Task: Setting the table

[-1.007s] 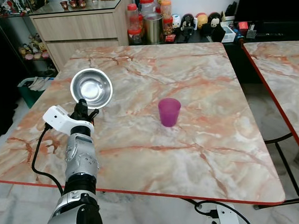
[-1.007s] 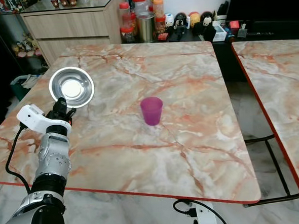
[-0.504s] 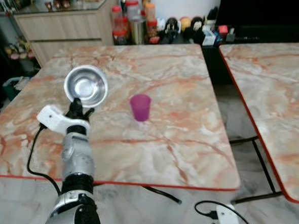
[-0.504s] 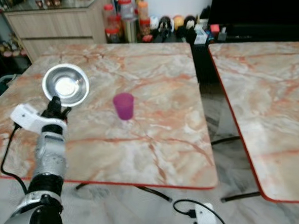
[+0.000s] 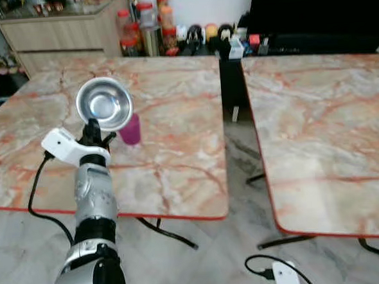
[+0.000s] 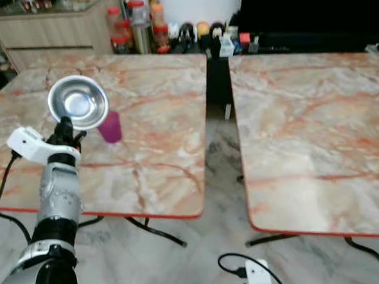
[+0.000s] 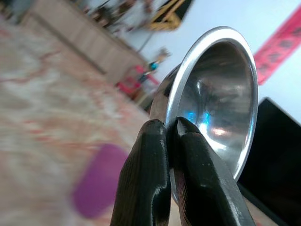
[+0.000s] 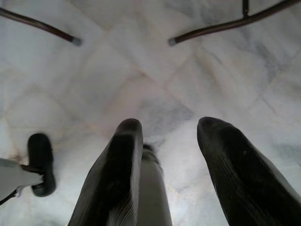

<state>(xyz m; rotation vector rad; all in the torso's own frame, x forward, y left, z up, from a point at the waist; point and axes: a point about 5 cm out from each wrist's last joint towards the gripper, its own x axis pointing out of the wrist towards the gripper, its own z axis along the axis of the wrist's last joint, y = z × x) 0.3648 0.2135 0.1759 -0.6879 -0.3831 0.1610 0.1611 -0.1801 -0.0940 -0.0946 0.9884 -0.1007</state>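
Nearest, the right gripper (image 8: 164,155) hangs low over the pale marble floor (image 8: 141,70), its fingers spread apart and empty. Higher up, the left gripper (image 5: 93,130) is raised over the near table (image 5: 170,149), its fingers pinched tight on the rim of a steel bowl (image 5: 103,103) tilted to face the camera. Just behind the bowl a purple cup (image 5: 130,130) stands upright on that orange-veined marble top. A second matching table (image 5: 317,121) sits to the right across a narrow gap. Farther back stand jars (image 5: 145,30) beside a wooden cabinet (image 5: 54,31).
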